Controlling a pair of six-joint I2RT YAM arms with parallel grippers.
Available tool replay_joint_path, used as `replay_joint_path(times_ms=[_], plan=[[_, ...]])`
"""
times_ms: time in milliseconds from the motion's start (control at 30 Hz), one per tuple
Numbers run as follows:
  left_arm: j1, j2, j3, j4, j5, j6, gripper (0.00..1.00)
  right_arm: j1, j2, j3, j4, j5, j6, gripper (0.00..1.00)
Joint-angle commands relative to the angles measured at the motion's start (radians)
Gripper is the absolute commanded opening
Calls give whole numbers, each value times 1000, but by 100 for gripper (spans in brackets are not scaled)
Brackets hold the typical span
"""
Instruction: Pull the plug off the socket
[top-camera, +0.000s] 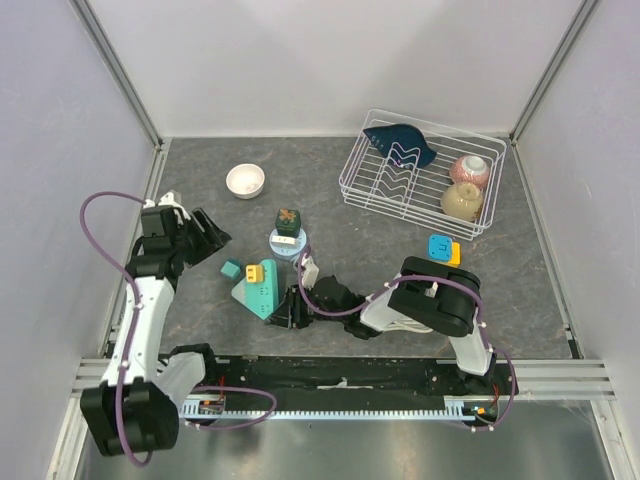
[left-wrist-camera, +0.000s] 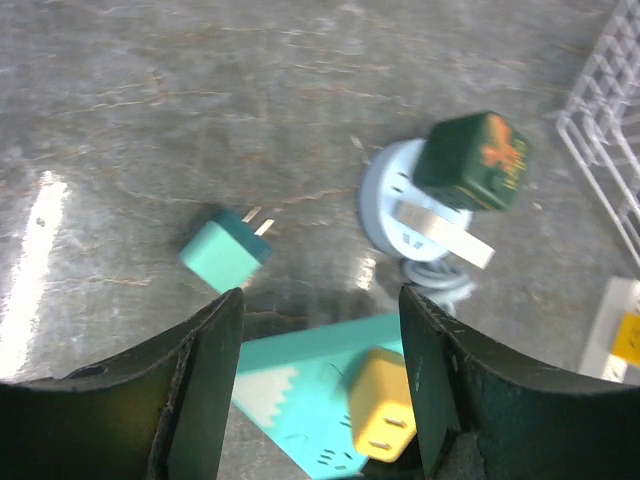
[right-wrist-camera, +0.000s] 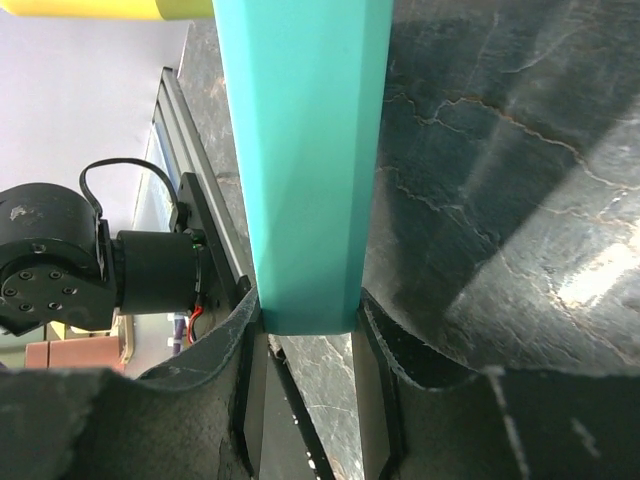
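Note:
A teal socket block (top-camera: 262, 292) lies on the table with a yellow plug (top-camera: 253, 272) plugged into its top. My right gripper (top-camera: 283, 310) is shut on the block's near end; in the right wrist view the teal block (right-wrist-camera: 305, 170) sits clamped between both fingers. My left gripper (top-camera: 205, 240) is open and empty, up and left of the block. In the left wrist view the yellow plug (left-wrist-camera: 385, 415) and the block (left-wrist-camera: 300, 400) lie below my open left gripper (left-wrist-camera: 320, 300). A loose teal plug (left-wrist-camera: 225, 250) lies on the table beside them.
A round pale-blue socket (top-camera: 287, 243) carries a dark green plug (top-camera: 288, 219). A white bowl (top-camera: 245, 181) sits at the back left. A wire rack (top-camera: 372, 196) with dishes stands at the back right. A blue and orange plug (top-camera: 441, 248) lies in front of the rack.

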Motion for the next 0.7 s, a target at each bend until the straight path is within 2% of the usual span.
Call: replay_joint_path(times_ms=[0,100,267,567,667], plan=[[-2,-112,9,-29,194,74,69,12,-2,48,-1,-56,17,0],[-13,-138,-16,-48,260,79,68,10,4,66,4,-72,40,0],[-31,-167,-45,-74,294,82,66,10,16,89,9,-89,66,0],[-104,-115,-54,-111,193,46,66,-30,58,154,16,-152,126,0],[-162,-91,-45,-132,127,31,66,-42,58,157,10,-158,129,0]])
